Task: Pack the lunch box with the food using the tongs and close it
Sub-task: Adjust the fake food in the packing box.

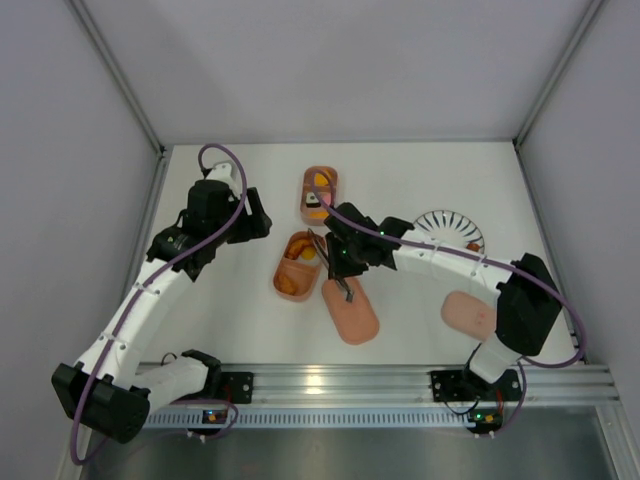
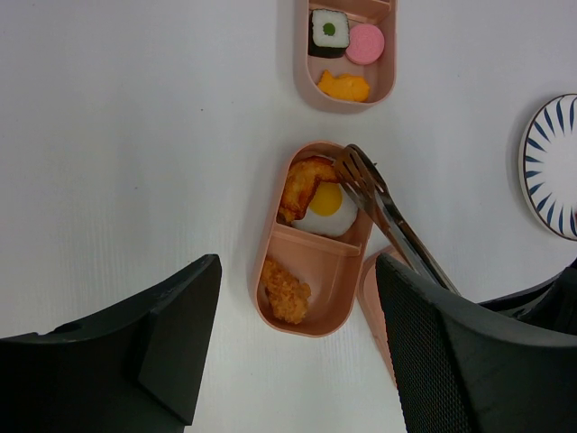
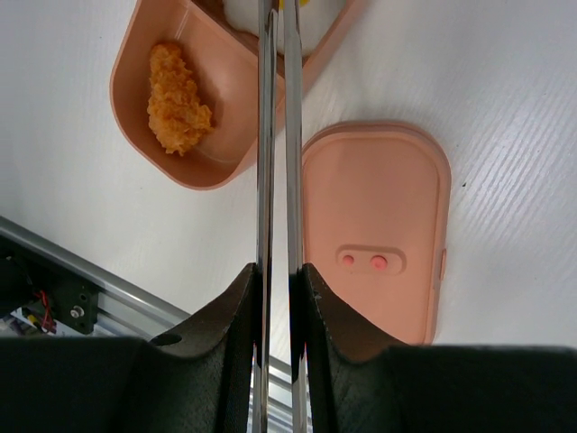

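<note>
To the right, well apart from the trays, a white plate (image 1: pixel 450 230) with dark radial stripes; along the near edge of the white table (image 1: pixel 230 300), an aluminium rail (image 1: pixel 380 382).
Slanting in from the lower right across the right rim of the near tray (image 2: pixel 261 271), the slim metal tongs (image 2: pixel 388 216), forked head over the egg compartment; contact with the food impossible to tell.

At table centre, the salmon-pink lunch box in four parts, both trays uncovered.
In the far tray (image 2: pixel 304 72): a black-and-white sushi roll (image 2: pixel 329 32), a pink round piece (image 2: pixel 365 43) and an orange piece (image 2: pixel 343 87).
Just nearer than it, the near tray, split by a divider; in its farther compartment a fried egg (image 2: pixel 325 206) touching a brown-orange piece (image 2: pixel 302 180); in its nearer compartment a breaded fried piece (image 2: pixel 286 290).
Flat on the table just beside the near tray's right side, one oval lid (image 3: pixel 374 225); further right, near the right arm's base, the second lid (image 1: pixel 470 313).

Right gripper (image 3: pixel 278 298) pinching the tongs partway along, the two thin arms squeezed almost together between its fingers.
Left gripper (image 2: pixel 297 298) spread wide, holding nothing, poised left of the trays.
</note>
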